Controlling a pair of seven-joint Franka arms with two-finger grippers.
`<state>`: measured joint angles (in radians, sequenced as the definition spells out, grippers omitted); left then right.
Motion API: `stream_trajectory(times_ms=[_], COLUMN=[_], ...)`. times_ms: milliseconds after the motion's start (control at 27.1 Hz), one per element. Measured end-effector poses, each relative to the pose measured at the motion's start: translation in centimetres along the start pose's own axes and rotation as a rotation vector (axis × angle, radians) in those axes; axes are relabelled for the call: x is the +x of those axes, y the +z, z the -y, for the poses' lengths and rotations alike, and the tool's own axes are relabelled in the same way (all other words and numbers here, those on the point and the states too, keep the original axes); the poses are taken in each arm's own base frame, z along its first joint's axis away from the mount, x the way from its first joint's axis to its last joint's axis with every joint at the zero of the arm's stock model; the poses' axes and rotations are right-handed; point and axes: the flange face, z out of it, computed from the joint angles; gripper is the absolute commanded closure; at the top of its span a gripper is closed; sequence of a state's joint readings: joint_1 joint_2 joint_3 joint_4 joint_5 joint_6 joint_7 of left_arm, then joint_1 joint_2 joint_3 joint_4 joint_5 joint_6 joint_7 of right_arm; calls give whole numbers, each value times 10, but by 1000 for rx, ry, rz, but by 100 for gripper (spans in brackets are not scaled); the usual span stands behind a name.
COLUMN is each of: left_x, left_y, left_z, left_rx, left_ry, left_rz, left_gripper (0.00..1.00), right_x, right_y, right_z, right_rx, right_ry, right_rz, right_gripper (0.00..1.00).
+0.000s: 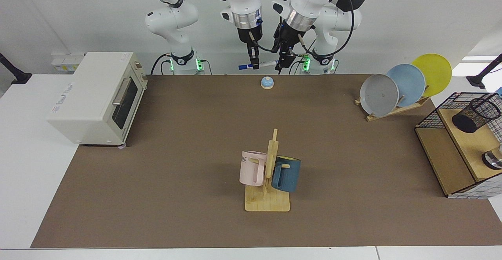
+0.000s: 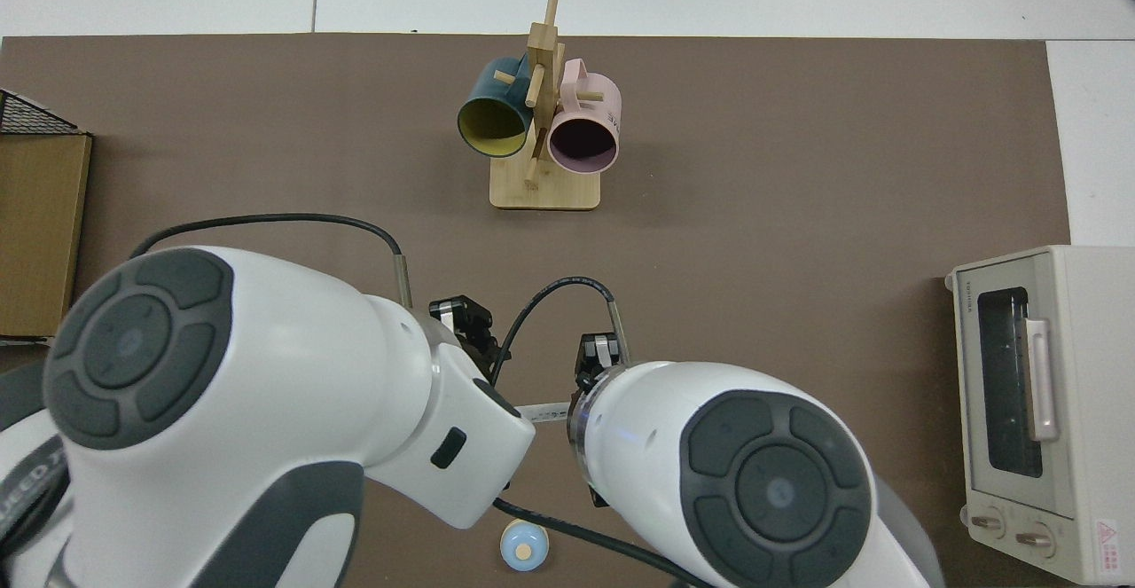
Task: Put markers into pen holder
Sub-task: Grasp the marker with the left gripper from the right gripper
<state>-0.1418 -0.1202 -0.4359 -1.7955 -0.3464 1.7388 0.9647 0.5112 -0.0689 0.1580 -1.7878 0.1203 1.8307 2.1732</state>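
Note:
The marker [image 1: 259, 64], white with a dark blue cap, hangs level above the table's back edge. My right gripper [image 1: 254, 62] points down and is shut on its middle. My left gripper [image 1: 284, 59] is open beside the marker's white end, fingers close to it; whether they touch it is unclear. From above, only a short white piece of the marker [image 2: 543, 411] shows between the two arm bodies, which hide both grippers' fingertips. The black mesh pen holder [image 1: 475, 114] stands on a wooden shelf at the far right, well away from both grippers.
A wooden mug rack [image 1: 268, 197] with a pink mug [image 1: 251, 167] and a blue mug [image 1: 286, 173] stands mid-table. A small bell [image 1: 267, 82] sits under the marker. Toaster oven [image 1: 98, 95], plate rack [image 1: 404, 83] and wire-grid basket [image 1: 431, 115] line the sides.

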Motion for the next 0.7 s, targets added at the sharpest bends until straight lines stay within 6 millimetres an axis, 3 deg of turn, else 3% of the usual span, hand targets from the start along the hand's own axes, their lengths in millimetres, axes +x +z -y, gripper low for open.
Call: stream_trajectory(times_ms=[700], left_x=[3], left_y=[8], left_z=[-1], left_rx=[2], left_ry=[-17], left_rz=[-19], left_gripper=[31], right_x=[3], right_y=[-1], right_z=[4], right_rx=[13], right_ry=[9], right_rz=[8], right_gripper=[100])
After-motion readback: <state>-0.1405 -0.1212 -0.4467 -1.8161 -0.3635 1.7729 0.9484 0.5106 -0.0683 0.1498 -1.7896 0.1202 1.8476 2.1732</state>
